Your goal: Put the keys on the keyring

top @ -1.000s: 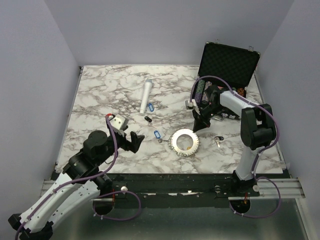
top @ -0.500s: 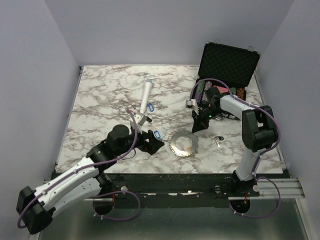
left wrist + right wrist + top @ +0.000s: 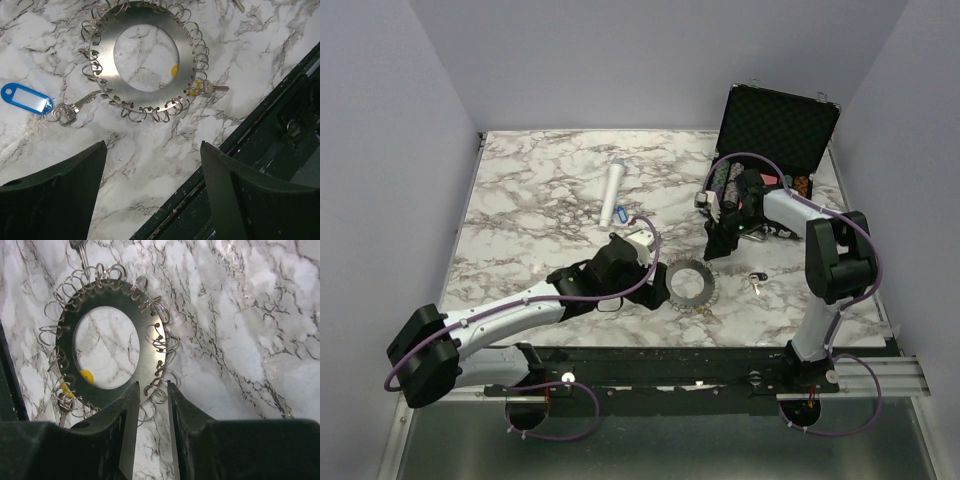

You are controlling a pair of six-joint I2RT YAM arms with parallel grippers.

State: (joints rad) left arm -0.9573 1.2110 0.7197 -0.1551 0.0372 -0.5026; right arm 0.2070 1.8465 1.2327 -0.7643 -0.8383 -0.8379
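Left fingers (image 3: 50, 190) apart, seemingly off keyring (image 3: 145, 97)

keyring (image 3: 145, 96): its far edge is cut off at the top, out past the left pincer (image 3: 152, 146).
yellow tag (image 3: 86, 376): mostly hidden under the keyring, just ahead of the right pincer (image 3: 152, 385).
far key (image 3: 79, 246): far ahead of that pincer, cut off at the top.
small key (image 3: 755, 283): near the right pincer, too tiny to tell its tag.
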